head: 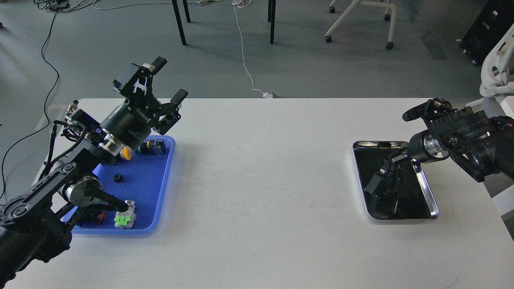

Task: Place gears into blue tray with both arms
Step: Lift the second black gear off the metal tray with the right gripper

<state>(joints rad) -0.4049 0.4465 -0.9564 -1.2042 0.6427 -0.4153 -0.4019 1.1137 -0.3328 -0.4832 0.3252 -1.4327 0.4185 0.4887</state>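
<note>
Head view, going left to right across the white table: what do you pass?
Rectangular blue plastic tray holding coloured push-button switches and one tiny black round gear, with the open left gripper raised above its far end → bare white tabletop → shiny steel tray with mirror-like bottom → right gripper, seen end-on.

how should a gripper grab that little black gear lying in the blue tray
Grip the gear across its outer rim, coming straight down from above. It seems to lie flat on the blue tray, small and round, so only its edge offers opposing faces. It sits apart from the switches, leaving room for both fingers. The left gripper is open above the tray's far end.
</note>
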